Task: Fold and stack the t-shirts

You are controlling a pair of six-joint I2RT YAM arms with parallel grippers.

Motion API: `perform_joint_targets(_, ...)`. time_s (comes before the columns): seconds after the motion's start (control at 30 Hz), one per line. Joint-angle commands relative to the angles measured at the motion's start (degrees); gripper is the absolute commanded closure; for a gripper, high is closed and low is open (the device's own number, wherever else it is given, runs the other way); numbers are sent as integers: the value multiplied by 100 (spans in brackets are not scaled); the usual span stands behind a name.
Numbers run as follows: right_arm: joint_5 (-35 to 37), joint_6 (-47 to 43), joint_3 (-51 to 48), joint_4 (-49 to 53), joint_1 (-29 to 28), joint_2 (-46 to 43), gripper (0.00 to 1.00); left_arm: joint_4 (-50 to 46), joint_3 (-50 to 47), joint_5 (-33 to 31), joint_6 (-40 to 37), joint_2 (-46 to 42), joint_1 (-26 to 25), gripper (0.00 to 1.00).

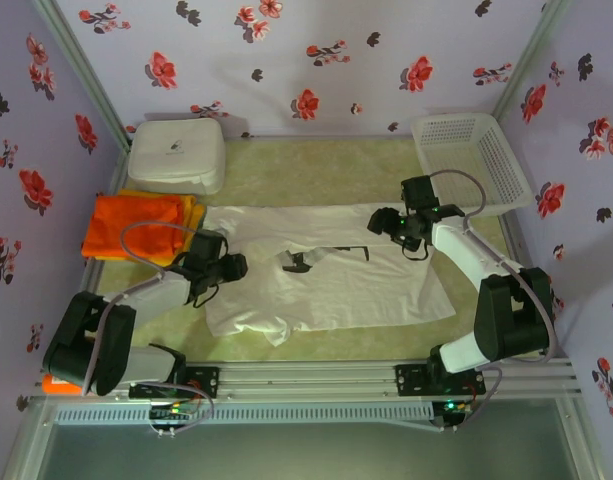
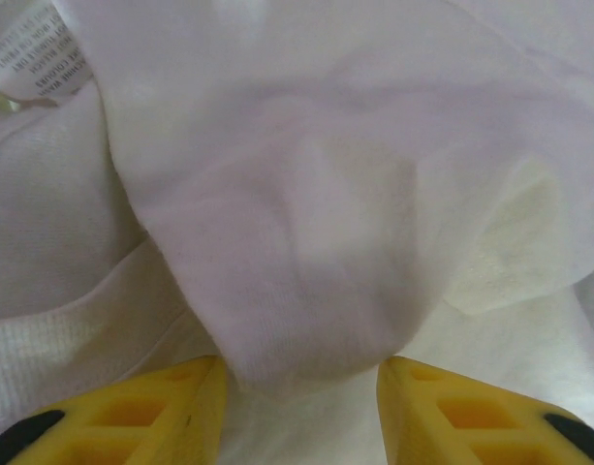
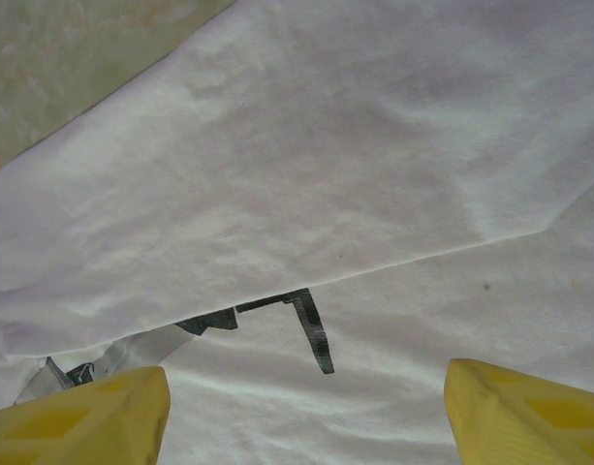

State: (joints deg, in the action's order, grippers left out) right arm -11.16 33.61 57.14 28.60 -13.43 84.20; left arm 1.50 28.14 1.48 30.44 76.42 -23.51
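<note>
left gripper (image 2: 301, 368) straddles soft, rumpled off-white t-shirt (image 2: 306, 194) fold

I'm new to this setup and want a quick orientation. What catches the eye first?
A large off-white cloth t-shirt with a small black chest print lies spread at the centre. A fold of it bulges between the yellow fingers of the left gripper; the right gripper hovers open near the print. A bright orange folded t-shirt sits far left.

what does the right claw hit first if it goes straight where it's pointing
The white shirt, likely near the folded edge over the black print; nothing lies between the right claw and it.
</note>
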Motion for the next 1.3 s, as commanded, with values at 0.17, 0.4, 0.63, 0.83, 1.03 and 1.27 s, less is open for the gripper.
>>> perform_joint_targets(0.17,-233,17,-1,67,134,-27,25,61,172,-96,-106,-22,21,67)
perform_joint_targets(0.4,-298,49,24,27,192,4,26,-243,266,-96,38,-443,21,87)
perform_joint_targets(0.63,-326,36,-24,51,245,32,27,-882,556,314,435,-710,26,100)
perform_joint_targets(0.83,-326,21,-67,67,288,-10,27,-1697,801,1104,1088,-1173,261,100)
perform_joint_targets(1.03,-369,41,-92,27,308,51,27,-2337,888,1759,1584,-1440,604,99)
perform_joint_targets(1.27,-426,21,-72,35,306,139,27,-2157,576,2195,1929,-1293,811,95)
